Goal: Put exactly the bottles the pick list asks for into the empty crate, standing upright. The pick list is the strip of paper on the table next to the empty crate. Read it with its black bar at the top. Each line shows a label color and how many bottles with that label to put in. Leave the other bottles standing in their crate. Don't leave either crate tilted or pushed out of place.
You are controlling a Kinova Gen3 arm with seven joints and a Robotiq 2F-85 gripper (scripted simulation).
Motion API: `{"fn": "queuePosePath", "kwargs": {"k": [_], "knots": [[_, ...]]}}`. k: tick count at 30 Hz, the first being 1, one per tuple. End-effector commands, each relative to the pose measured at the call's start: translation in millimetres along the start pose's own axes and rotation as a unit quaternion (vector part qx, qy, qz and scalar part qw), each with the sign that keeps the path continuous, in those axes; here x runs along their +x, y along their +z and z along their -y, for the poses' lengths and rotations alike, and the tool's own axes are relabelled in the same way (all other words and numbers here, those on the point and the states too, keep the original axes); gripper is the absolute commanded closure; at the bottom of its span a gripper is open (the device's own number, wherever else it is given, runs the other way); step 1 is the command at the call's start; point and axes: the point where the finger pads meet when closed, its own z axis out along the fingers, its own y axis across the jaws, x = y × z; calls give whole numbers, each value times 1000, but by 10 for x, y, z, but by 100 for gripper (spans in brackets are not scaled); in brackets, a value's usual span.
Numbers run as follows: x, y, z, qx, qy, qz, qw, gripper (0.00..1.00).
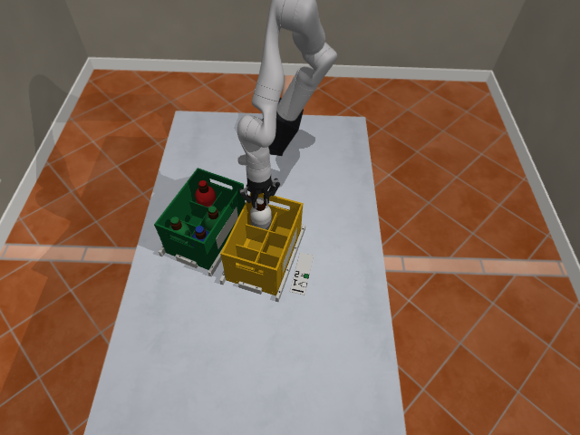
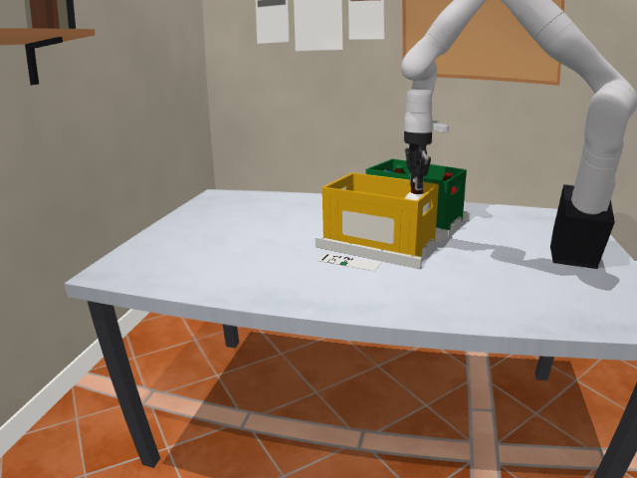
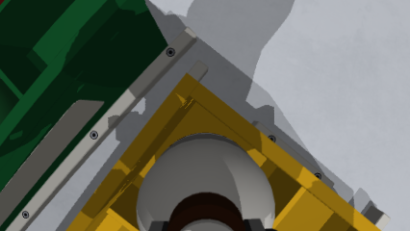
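My gripper is shut on the brown neck of the white bottle. The bottle is upright, low in the back left compartment of the yellow crate; its base is hidden. The crate's other compartments look empty. The green crate holds a red bottle, two green-capped bottles and a blue-capped bottle. The pick list shows white 1 and green 2.
The crates stand side by side with a narrow gap, the green one left of the yellow one in the top view. Pale rails edge the crates. The black robot base stands behind them on the table.
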Motion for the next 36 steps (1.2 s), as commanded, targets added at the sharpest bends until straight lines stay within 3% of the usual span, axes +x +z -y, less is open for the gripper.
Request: {"fn": "queuePosePath", "kwargs": {"k": [1, 36], "knots": [[-5, -9, 7, 1, 0, 1, 1000, 90], [-5, 145, 7, 1, 0, 1, 1000, 90]]}}
